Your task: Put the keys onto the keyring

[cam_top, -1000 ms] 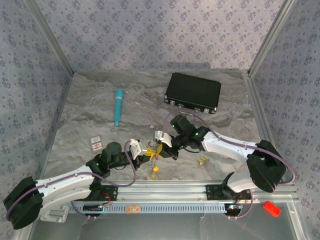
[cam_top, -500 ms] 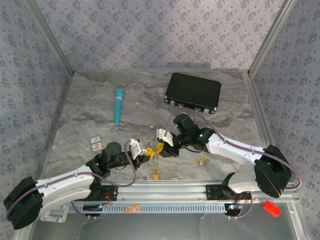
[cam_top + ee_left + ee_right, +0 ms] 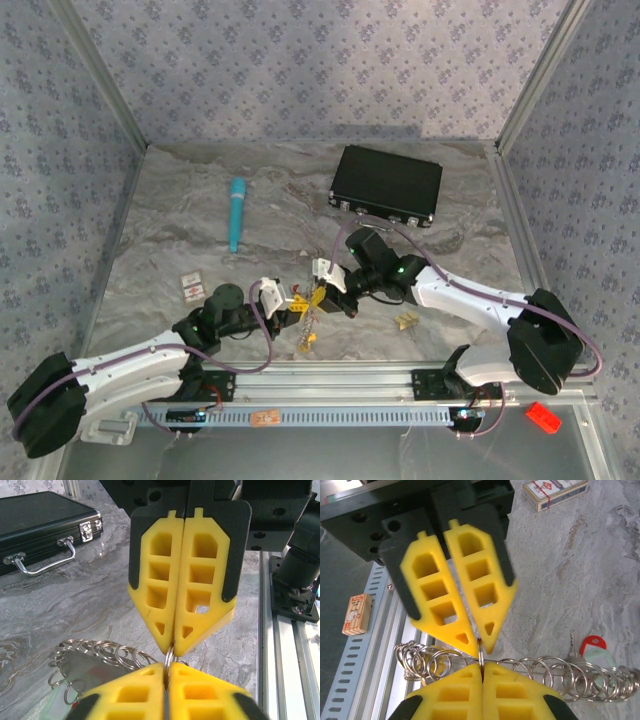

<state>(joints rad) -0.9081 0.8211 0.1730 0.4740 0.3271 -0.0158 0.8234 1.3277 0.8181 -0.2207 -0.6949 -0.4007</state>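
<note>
**Right arm [image 3: 470, 295] swung its elbow out, keyring [image 3: 169, 658] pinched from both sides**

Since a second ago the right arm's elbow has drifted outward and the hanging bunch has swung a little. The pinch point hardly budged.

Nearest the arms, well on the near side of the black case [image 3: 387, 186], a bunch of yellow-tagged keys [image 3: 306, 343] dangles below the grippers. My guess is some are threaded already.

A bit closer to the case, what looks like another yellow-tagged key [image 3: 405, 320] lies loose on the table [image 3: 200, 260], so the job isn't finished. A red tag [image 3: 592, 642] and a whitish tag [image 3: 598, 656] sit by a coil of small rings [image 3: 560, 675]. I can't tell if they're hooked on.

The keyring is edge-on, its thin wire caught right between both sets of tips. The left gripper [image 3: 478, 641] has its tips closed onto the wire, with a sliver of gap higher up. The right gripper [image 3: 172, 649] is pressed flat together on it from the opposite side, tip to tip with the left.
</note>
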